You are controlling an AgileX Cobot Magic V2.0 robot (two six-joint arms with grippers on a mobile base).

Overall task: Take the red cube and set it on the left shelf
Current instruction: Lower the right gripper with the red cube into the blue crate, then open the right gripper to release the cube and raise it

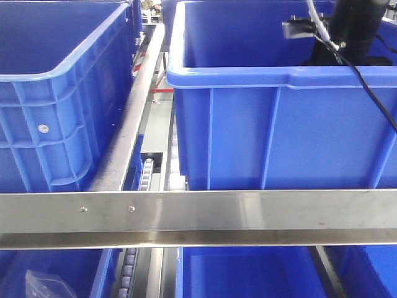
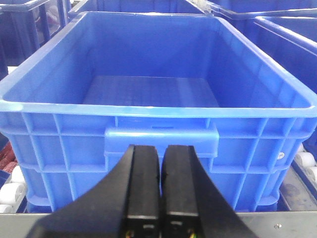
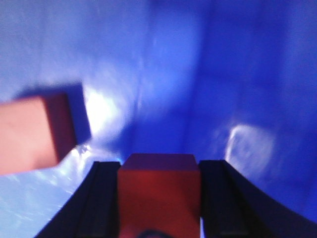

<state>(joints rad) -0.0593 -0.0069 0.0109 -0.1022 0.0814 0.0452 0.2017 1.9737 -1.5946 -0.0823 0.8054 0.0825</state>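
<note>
We are seeing the right end effector [image 3: 159, 198] pinching the red cube [image 3: 159, 191] inside a blue crate [image 1: 279, 130] on the right, beside a second red block [image 3: 34, 131]. The left end effector [image 2: 161, 183] is pressed together before another crate [image 2: 158, 129].

Right gripper [image 3: 159, 198] clamped on red cube [image 3: 159, 191], view blurred. Left gripper [image 2: 161, 183] fingers pressed together, apparently empty.

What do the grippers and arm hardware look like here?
Left gripper: two flat black fingers that widen toward the base. Right gripper: the same black fingers, blurred. The front view shows a black arm link with black and white cables and a small metal bracket.
</note>
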